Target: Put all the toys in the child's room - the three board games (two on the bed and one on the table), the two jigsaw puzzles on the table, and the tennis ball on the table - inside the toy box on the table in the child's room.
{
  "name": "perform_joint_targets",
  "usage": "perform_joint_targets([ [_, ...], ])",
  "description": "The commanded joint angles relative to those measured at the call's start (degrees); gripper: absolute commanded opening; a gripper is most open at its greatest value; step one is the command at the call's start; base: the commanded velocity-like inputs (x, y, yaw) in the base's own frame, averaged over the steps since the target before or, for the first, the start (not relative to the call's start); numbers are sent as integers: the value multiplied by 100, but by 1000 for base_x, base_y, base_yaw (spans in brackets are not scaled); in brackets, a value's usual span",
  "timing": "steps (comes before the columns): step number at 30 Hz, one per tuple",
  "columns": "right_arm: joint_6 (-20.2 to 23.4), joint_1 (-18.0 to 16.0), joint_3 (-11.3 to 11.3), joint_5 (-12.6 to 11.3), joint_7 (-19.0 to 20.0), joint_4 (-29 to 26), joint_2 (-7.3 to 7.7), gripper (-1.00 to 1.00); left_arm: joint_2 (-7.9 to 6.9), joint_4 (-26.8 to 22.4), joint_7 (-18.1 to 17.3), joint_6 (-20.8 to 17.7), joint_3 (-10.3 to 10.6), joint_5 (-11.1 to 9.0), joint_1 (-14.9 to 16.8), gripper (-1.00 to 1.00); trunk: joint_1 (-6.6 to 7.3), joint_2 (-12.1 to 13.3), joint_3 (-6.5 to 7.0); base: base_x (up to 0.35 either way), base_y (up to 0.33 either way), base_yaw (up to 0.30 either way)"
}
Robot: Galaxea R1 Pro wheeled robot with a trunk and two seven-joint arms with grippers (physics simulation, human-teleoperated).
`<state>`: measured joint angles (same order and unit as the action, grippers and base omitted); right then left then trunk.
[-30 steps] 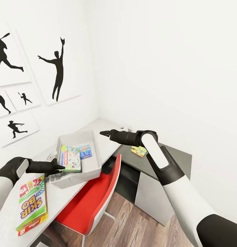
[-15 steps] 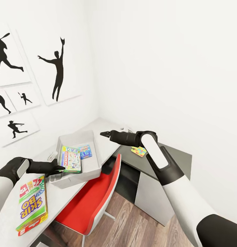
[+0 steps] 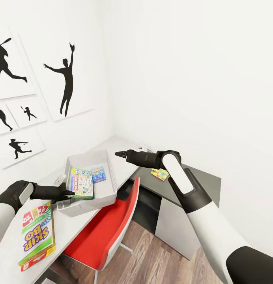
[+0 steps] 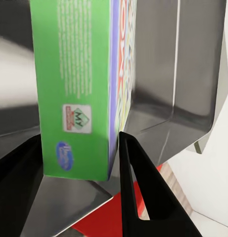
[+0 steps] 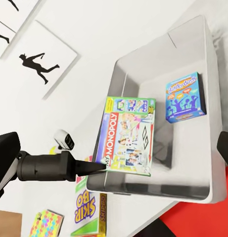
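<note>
The toy box [image 3: 109, 193] stands on the table [image 3: 69, 225]. Inside it lies a small blue board game [image 3: 98, 174]. The Monopoly box [image 3: 82, 183] leans tilted into it, one end over the near wall. My left gripper [image 3: 70, 193] is shut on that end; the box's green edge [image 4: 76, 89] sits between the fingers [image 4: 138, 187]. My right gripper [image 3: 120, 154] hovers open above the table past the toy box's far end. The Skip-Bo box [image 3: 37, 232] lies on the table. One jigsaw puzzle [image 3: 160, 173] rests on the dark cabinet, another [image 5: 44, 222] beside the Skip-Bo box [image 5: 89, 212]. The tennis ball is partly hidden behind my left gripper, and the bed is out of view.
A red chair [image 3: 109, 232] is tucked under the table below the toy box. The lower dark grey cabinet [image 3: 199, 177] stands to the right against the white wall. A small white and black object [image 5: 64, 140] sits on the table by the toy box's left wall.
The Monopoly box has settled a touch lower in the toy box. Both arms are nearly still.
</note>
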<state>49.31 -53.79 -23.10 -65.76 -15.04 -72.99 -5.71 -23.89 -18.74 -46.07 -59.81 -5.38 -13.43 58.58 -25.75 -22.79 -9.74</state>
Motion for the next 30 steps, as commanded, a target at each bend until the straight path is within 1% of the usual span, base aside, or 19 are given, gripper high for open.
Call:
perform_joint_targets([
  [1,8,-7,-1,-60,-60,-4,-1,100,1,2,-34,-19,-32,34,7,-100,-4,-12,-12,0,0,0],
  [21,6,-6,-1,-60,-60,-4,17,100,-1,2,-33,-19,-33,41,8,-100,-4,-12,-12,0,0,0],
  [22,7,-5,-1,-60,-60,-4,17,100,-1,2,-33,-19,-33,41,7,100,-4,-12,-12,0,0,0],
  [30,8,-3,-1,-60,-60,-4,17,100,7,2,-33,-19,-33,42,5,100,-4,-12,-12,0,0,0],
])
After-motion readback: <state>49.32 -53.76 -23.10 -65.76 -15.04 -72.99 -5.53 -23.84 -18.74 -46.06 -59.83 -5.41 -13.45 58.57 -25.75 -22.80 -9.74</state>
